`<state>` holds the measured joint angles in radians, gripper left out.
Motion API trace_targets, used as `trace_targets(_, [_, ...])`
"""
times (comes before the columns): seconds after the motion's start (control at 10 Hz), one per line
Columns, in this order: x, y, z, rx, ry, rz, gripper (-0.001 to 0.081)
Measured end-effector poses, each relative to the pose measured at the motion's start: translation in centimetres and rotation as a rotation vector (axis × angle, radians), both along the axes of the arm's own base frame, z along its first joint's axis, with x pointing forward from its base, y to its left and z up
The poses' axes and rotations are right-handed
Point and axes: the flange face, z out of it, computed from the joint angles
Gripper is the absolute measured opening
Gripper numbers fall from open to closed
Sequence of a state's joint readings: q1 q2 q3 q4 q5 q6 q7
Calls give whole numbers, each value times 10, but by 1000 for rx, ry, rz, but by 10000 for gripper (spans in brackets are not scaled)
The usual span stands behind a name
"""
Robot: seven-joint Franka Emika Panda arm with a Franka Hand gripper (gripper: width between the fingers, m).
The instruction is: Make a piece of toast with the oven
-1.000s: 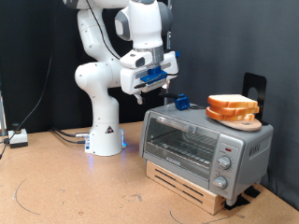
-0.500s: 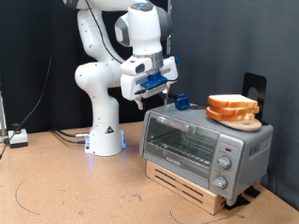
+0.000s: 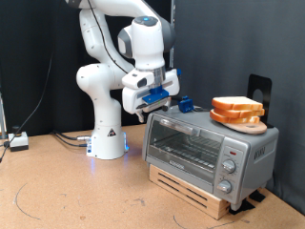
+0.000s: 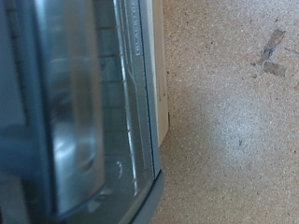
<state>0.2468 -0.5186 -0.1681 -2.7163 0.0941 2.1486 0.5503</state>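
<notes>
The silver oven (image 3: 212, 145) stands on a wooden base at the exterior view's right, and its glass door is closed. Several slices of toast (image 3: 236, 105) lie on a round wooden plate (image 3: 246, 122) on top of the oven. My gripper (image 3: 145, 109) hangs just above the oven's upper left corner, close to the door's top edge, with nothing seen between its fingers. The wrist view shows the oven's glass door and grey handle (image 4: 75, 121) from very close. The fingers do not show in that view.
A small blue object (image 3: 186, 103) sits on the oven top near the gripper. A black stand (image 3: 258, 89) rises behind the plate. The robot base (image 3: 107, 143) stands to the oven's left on the cork-coloured table (image 3: 76, 191). Cables (image 3: 67, 138) lie at the left.
My gripper has come down. The toast and the oven have not moved.
</notes>
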Motion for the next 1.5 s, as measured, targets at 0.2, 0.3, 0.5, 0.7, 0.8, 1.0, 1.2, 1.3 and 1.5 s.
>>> trace_targets(0.2, [3, 1, -14, -8, -11, -4, 807])
trace_targets(0.3, [4, 1, -17, -11, -11, -5, 807])
trace_targets(0.5, [5, -3, -19, -15, -14, -13, 807])
trace_targets(0.7, [8, -16, -20, -24, -22, -40, 807])
trace_targets(0.8, [11, -25, -22, -37, -27, -54, 807])
trace_targets(1.0, [18, -46, -29, -75, -27, -81, 807])
trace_targets(1.2, [27, -65, -40, -108, -16, -105, 807])
trace_targets(1.3, [33, -73, -44, -117, -12, -116, 807])
trace_targets(1.5, [44, -84, -54, -128, -13, -132, 807])
